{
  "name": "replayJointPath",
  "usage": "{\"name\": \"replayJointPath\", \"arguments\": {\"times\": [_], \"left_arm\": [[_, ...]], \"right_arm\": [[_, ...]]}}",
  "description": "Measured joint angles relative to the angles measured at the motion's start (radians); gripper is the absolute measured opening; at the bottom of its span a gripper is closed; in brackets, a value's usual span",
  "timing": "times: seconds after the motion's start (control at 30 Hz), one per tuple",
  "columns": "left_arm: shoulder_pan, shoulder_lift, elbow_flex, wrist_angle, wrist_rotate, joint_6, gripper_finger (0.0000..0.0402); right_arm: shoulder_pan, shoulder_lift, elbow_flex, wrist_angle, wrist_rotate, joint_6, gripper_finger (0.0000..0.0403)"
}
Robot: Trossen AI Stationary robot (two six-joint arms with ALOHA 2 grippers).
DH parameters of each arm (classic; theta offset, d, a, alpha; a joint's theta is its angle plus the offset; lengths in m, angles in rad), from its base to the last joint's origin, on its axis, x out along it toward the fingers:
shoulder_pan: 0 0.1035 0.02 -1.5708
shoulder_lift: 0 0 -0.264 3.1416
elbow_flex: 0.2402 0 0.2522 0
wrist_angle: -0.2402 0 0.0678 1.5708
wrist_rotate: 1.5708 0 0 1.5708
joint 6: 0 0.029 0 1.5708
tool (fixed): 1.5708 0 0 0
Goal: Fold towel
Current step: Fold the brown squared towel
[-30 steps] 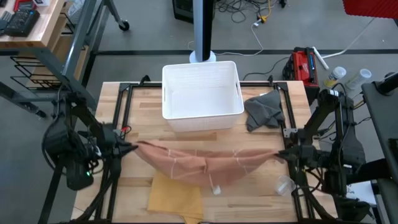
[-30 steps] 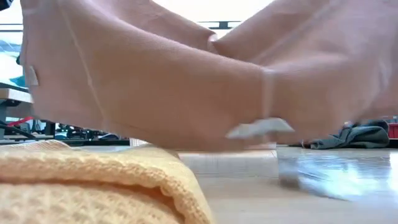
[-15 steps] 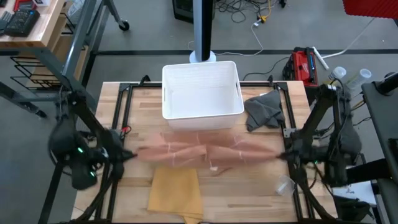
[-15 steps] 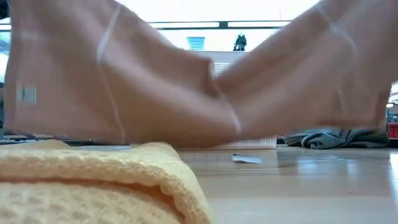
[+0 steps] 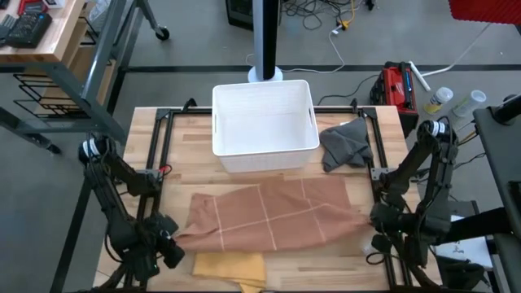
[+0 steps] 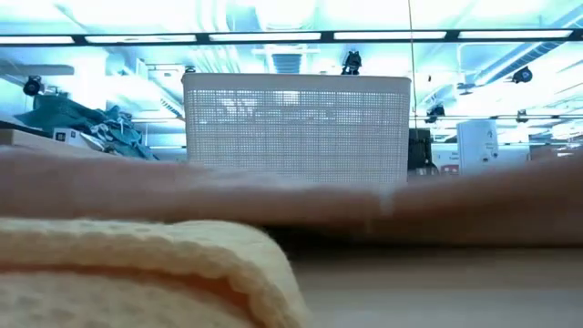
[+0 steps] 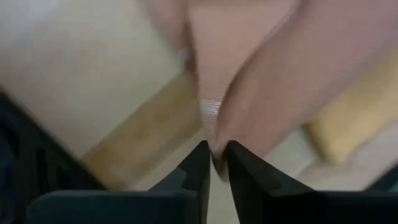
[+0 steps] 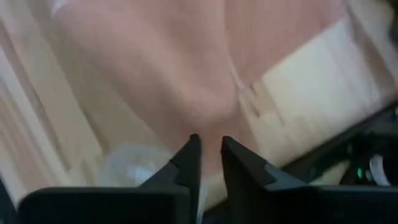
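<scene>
Towel (image 5: 273, 216) — pink, spread flat at lower centre of the table (image 5: 342, 260), overlapping a yellow cloth (image 5: 228, 267). Left gripper (image 5: 168, 247) pinches its lower-left corner; right gripper (image 5: 377, 216) pinches the right edge — both clenched.

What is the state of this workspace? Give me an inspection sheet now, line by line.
Surface: wooden table, bare at the near right.
Job's things: pink towel spread flat across the middle, its near left corner over the yellow cloth.
Clutter: white basket at the far edge; grey cloth crumpled to its right; small clear cup by the right arm.
Grippers: left gripper shut on the towel's near left corner; right gripper shut on its near right corner.
Cables: loose leads on the floor behind the table.
Surroundings: red tool case, bottles and a workbench around the table.
</scene>
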Motion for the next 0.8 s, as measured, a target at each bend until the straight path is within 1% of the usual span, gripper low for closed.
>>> {"name": "replayJointPath", "arguments": {"times": [0.1, 0.17, 0.3, 0.43, 0.5, 0.53, 0.63, 0.73, 0.8], "left_arm": [[0.002, 0.022, -0.005, 0.022, 0.059, -0.021, 0.0064], [0.000, 0.024, 0.002, 0.033, 0.062, -0.020, 0.0073], [0.000, 0.018, 0.035, 0.067, 0.062, -0.008, 0.0087], [-0.002, 0.017, 0.084, 0.077, 0.053, -0.001, 0.0091], [-0.003, 0.017, 0.098, 0.077, 0.006, 0.010, 0.0088], [-0.002, 0.017, 0.101, 0.073, -0.037, 0.016, 0.0086], [0.001, 0.017, 0.104, 0.073, -0.228, 0.060, 0.0077], [0.014, 0.018, 0.097, 0.065, -0.381, 0.110, 0.0068], [0.030, 0.018, 0.091, 0.038, -0.422, 0.128, 0.0063]], "right_arm": [[0.000, -0.017, 0.026, -0.002, -0.049, -0.013, 0.0097], [0.000, -0.021, 0.047, -0.009, -0.042, -0.035, 0.0113], [0.000, -0.021, 0.083, -0.063, 0.060, -0.049, 0.0134], [0.000, -0.023, 0.085, -0.093, 0.166, -0.045, 0.0141], [0.000, -0.025, 0.074, -0.105, 0.222, -0.041, 0.0139], [0.000, -0.024, 0.067, -0.107, 0.249, -0.029, 0.0137], [-0.002, -0.024, 0.054, -0.109, 0.331, 0.038, 0.0126], [-0.011, -0.023, 0.039, -0.111, 0.360, 0.107, 0.0113], [-0.020, -0.023, 0.027, -0.110, 0.360, 0.133, 0.0105]]}}
